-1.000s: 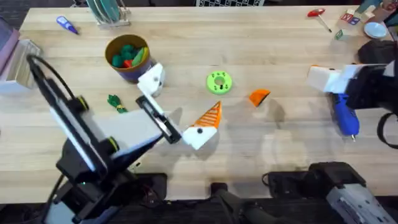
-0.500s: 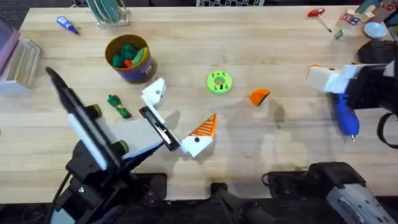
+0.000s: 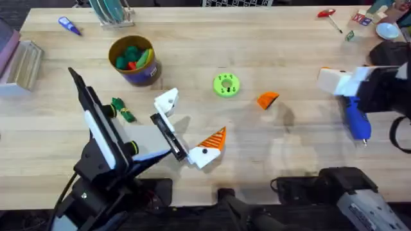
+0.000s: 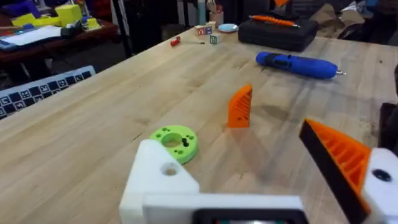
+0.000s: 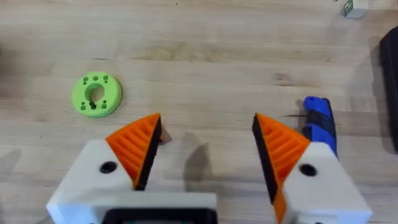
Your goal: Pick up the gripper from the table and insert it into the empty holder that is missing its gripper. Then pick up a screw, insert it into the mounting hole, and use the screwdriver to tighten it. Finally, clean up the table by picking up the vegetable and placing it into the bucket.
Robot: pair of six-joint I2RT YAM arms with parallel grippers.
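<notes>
Orange plastic, wedge-shaped and ribbed, the small loose fingertip gripper (image 3: 268,100) lies on the light wooden bench (image 3: 289,51), right of the round bright-green disc (image 3: 226,85) and apart from it. In the left wrist view the same gripper (image 4: 240,107) stands on edge beyond the disc (image 4: 176,142).

The left end effector (image 3: 183,125) sits low over the bench centre-left, open wide and holding nothing. One finger carries an orange ribbed pad (image 3: 214,139). The other finger is the bare white plastic holder (image 3: 166,101), a block with a visible mounting hole and no orange tip; it appears close up as the holder (image 4: 163,180) in the left wrist view.

The right end effector (image 3: 334,81) is at the right side of the bench. In the right wrist view the end effector (image 5: 207,149) has both orange ribbed pads spread well apart, with nothing between them.

The bright blue, thick pen-shaped powered screwdriver (image 3: 355,119) lies on the bench just beside the right end effector, its thin silver bit pointing toward the near edge.

The small dark-green elongated toy vegetable (image 3: 122,110) lies on the bench near the left arm, close to the small round yellow-gold bucket (image 3: 133,61), which holds colourful toy produce.
</notes>
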